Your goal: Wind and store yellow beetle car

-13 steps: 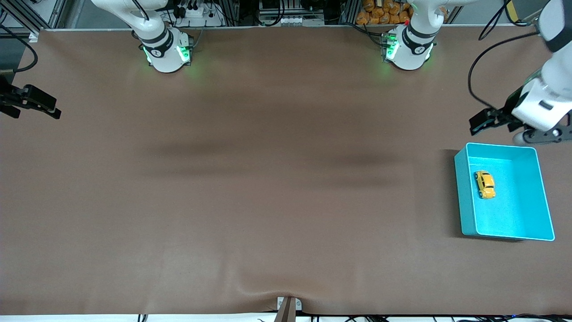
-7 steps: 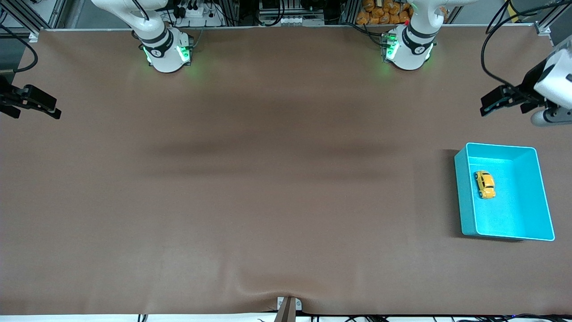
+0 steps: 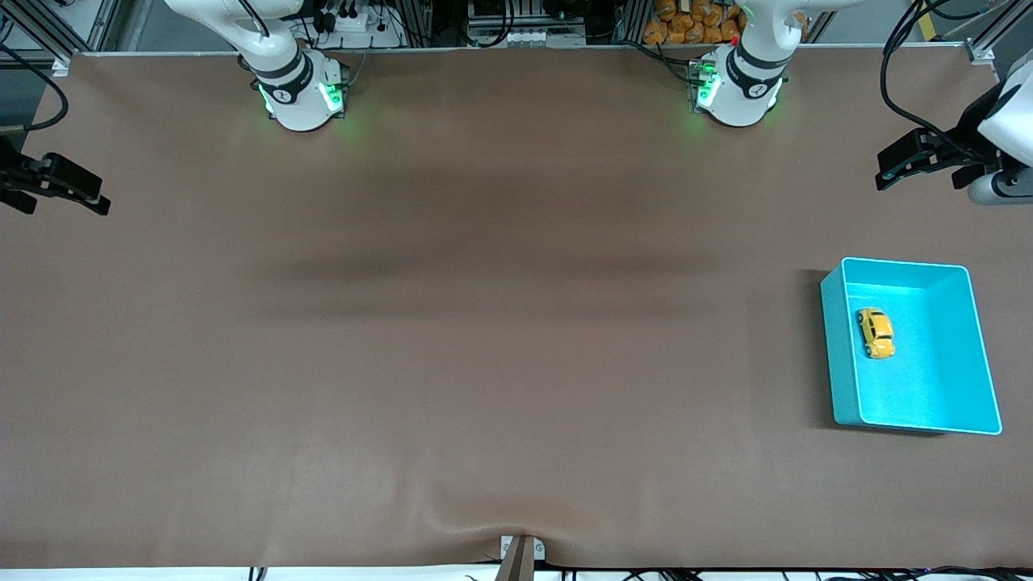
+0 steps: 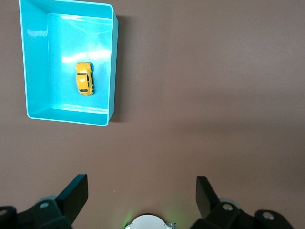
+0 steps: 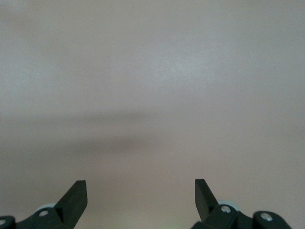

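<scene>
A: Where's each arm?
B: The right end effector (image 3: 95,202) waits, fingers apart, over bare bench (image 3: 484,339). The left end effector (image 4: 142,191) hangs spread and empty.
A: And the yellow beetle car (image 3: 876,332)?
B: In the turquoise bin (image 3: 843,379), well apart from the left end effector. Storing looks done; nothing remains.

Brown table (image 3: 484,363) bearing turquoise bin (image 3: 839,363)
</scene>
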